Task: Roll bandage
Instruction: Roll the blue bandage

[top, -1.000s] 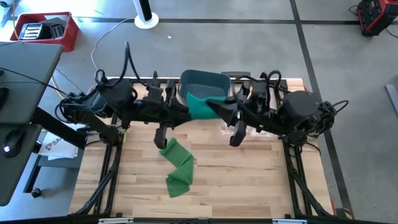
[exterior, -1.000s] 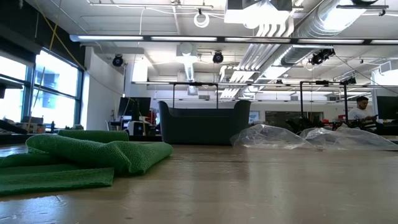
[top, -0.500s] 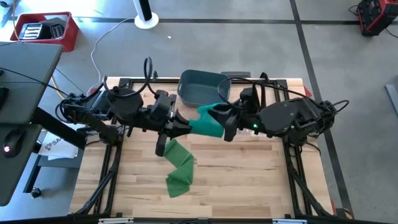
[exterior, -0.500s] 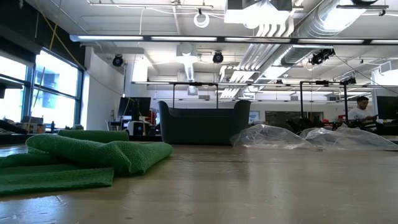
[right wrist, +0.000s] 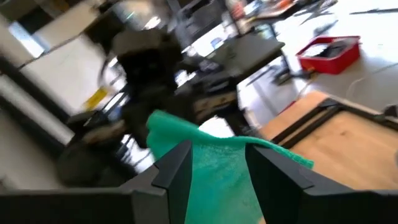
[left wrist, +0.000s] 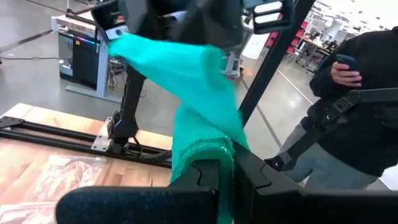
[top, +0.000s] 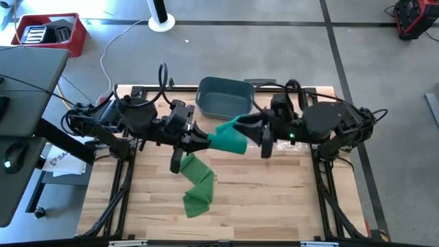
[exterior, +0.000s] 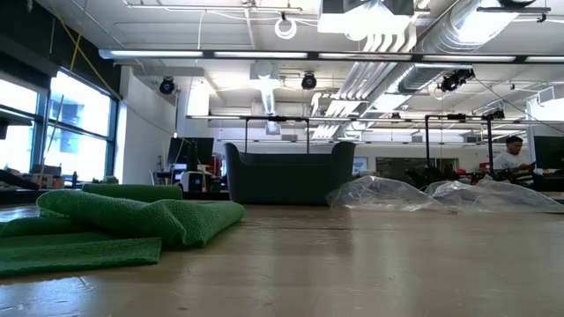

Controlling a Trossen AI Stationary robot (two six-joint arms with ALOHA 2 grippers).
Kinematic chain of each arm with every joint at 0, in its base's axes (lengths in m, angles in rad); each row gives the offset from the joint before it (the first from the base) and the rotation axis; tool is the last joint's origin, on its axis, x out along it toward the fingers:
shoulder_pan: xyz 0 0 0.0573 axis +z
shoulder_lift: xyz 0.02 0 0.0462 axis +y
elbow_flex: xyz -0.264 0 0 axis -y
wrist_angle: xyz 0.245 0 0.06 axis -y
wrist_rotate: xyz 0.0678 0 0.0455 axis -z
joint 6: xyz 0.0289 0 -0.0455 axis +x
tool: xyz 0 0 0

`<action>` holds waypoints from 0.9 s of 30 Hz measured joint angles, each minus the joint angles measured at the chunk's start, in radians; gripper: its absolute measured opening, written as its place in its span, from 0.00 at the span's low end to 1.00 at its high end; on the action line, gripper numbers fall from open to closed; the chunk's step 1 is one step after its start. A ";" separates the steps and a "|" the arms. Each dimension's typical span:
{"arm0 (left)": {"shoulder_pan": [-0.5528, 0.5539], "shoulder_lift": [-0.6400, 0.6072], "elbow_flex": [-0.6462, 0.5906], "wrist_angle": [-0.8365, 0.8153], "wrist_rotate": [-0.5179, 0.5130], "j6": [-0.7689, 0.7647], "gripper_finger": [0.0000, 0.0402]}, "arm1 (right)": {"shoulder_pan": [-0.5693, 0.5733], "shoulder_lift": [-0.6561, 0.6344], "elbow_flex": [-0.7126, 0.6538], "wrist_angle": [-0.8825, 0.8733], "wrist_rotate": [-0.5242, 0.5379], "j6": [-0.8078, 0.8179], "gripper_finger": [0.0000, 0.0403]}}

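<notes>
Here the bandage (top: 227, 138) hangs pinched in left hand (top: 204, 141), with right hand (top: 241, 123) open around it.

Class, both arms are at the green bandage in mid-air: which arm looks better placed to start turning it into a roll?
Probably the left: its hand grips the bandage.

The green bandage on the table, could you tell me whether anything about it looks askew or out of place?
Yes. The green bandage lies unrolled and crumpled on the wooden table, its strip bent at an angle, with folds bunched up in the low view. A second bandage piece hangs in the air, pinched in the left gripper, with the right gripper open around it.
</notes>
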 joint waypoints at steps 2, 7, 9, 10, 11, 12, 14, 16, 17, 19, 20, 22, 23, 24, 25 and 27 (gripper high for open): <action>0.000 0.000 0.000 0.001 0.001 0.000 0.01 | 0.000 0.001 0.000 -0.001 -0.054 -0.016 0.36; 0.000 0.000 0.000 0.006 -0.001 0.001 0.01 | -0.007 0.019 0.000 -0.002 -0.046 -0.009 0.36; 0.000 0.004 0.000 0.009 -0.004 0.000 0.01 | -0.014 0.021 0.000 -0.005 -0.029 0.002 0.36; 0.000 0.005 0.000 0.010 -0.005 -0.003 0.01 | -0.018 0.020 0.000 -0.005 -0.018 0.021 0.36; 0.000 0.007 0.000 0.011 -0.007 -0.015 0.01 | -0.022 0.016 0.000 -0.006 -0.011 0.044 0.36; 0.000 0.008 0.000 0.011 -0.007 -0.029 0.01 | -0.024 0.010 0.000 -0.013 -0.009 0.063 0.36; 0.002 0.009 0.000 0.012 -0.012 -0.050 0.01 | -0.026 -0.004 0.000 -0.045 -0.007 0.111 0.36; 0.002 0.009 0.000 0.015 -0.014 -0.053 0.01 | -0.025 -0.023 0.000 -0.085 -0.005 0.150 0.36; 0.001 0.009 0.000 0.013 -0.011 -0.053 0.01 | -0.025 -0.034 0.000 -0.110 -0.001 0.163 0.36; 0.000 0.009 0.000 0.014 -0.015 -0.053 0.01 | -0.017 -0.057 0.000 -0.149 0.002 0.181 0.36; 0.000 0.009 0.000 0.015 -0.015 -0.054 0.01 | -0.014 -0.065 0.000 -0.168 0.001 0.190 0.36; 0.000 0.009 0.000 0.022 -0.018 -0.060 0.01 | -0.009 -0.080 0.000 -0.182 -0.009 0.193 0.36; 0.001 0.009 0.000 0.023 -0.019 -0.062 0.01 | -0.008 -0.087 0.000 -0.182 -0.028 0.183 0.36; 0.001 0.009 0.000 0.023 -0.020 -0.065 0.01 | -0.007 -0.092 0.000 -0.181 -0.055 0.162 0.36; 0.001 0.009 0.000 0.023 -0.021 -0.069 0.01 | -0.007 -0.096 0.000 -0.178 -0.090 0.131 0.36; 0.001 0.009 0.000 0.023 -0.021 -0.070 0.01 | -0.003 -0.100 0.000 -0.147 -0.166 0.050 0.36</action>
